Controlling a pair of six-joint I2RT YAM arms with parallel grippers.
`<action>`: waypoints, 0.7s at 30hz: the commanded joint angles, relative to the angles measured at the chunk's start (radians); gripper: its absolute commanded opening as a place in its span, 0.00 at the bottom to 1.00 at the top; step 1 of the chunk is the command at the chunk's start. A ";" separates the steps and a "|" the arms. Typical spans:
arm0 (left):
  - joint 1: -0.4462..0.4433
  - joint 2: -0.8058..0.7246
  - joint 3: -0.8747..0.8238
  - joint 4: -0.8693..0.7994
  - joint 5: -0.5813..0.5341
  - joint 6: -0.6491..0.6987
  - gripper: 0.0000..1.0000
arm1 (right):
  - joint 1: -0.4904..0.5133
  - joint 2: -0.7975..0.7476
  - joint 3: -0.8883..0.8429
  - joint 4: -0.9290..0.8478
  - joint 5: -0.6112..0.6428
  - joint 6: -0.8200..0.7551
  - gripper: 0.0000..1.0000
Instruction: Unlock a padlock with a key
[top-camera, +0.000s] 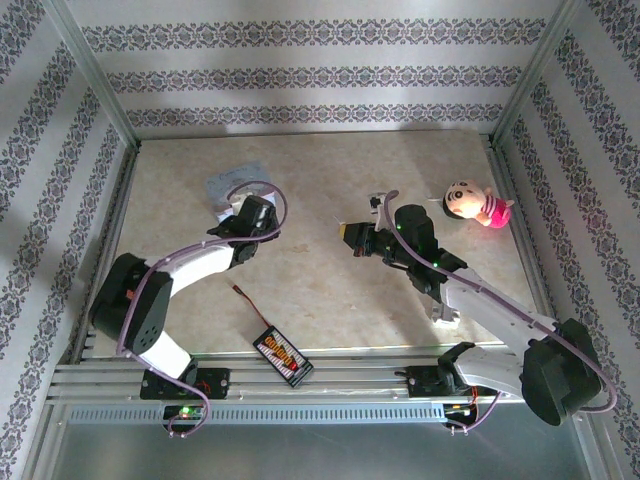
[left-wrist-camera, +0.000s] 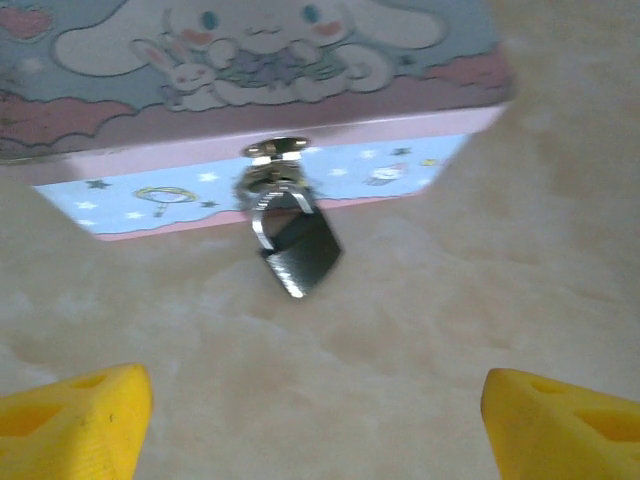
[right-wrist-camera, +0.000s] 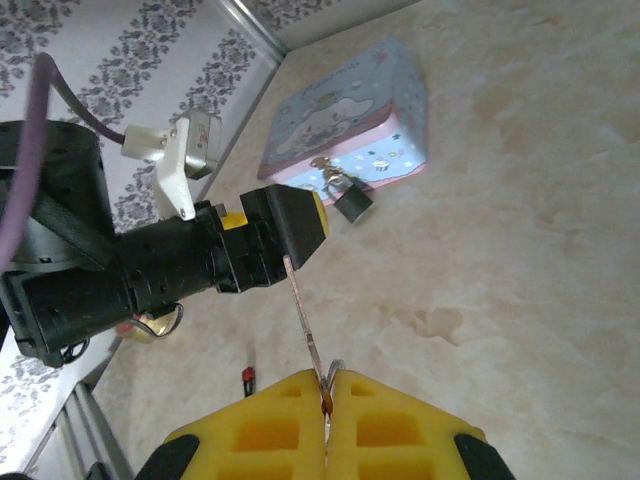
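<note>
At the near edge of the marbled tabletop, a black battery pack with thin wires lies flat. Farther in, the right hand is clamped tight on the key, a thin silvery strip that sticks out from between its yellow fingertips. In the right wrist view the key's far tip lines up with a black-and-yellow finger of the left hand; whether the two touch cannot be told.

The left hand hovers low over the tabletop, its two yellow fingertips spread wide with nothing between them, facing the padlock. The padlock is small and dark with a silvery shackle. It hangs tilted from the metal clasp on the front wall of a light-blue cartoon tin, with the shackle threaded through that clasp. Its lower corner sits down by the tabletop.

The tin stands toward the far left of the tabletop, just beyond the left hand, lid shut. A stretch of bare tabletop lies between the padlock and the right hand holding the key. Toward the far right, beyond the right hand, a small doll in pink lies on its side. Striped, patterned wallpaper closes the scene behind.
</note>
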 joint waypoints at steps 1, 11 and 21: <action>-0.011 0.062 0.072 -0.054 -0.154 -0.018 0.92 | -0.012 0.011 -0.017 0.027 0.034 0.016 0.00; -0.005 0.297 0.288 -0.126 -0.250 -0.011 0.99 | -0.016 0.035 -0.014 0.051 0.010 0.035 0.00; 0.038 0.409 0.381 -0.196 -0.238 -0.118 0.85 | -0.018 0.037 -0.014 0.062 0.000 0.039 0.00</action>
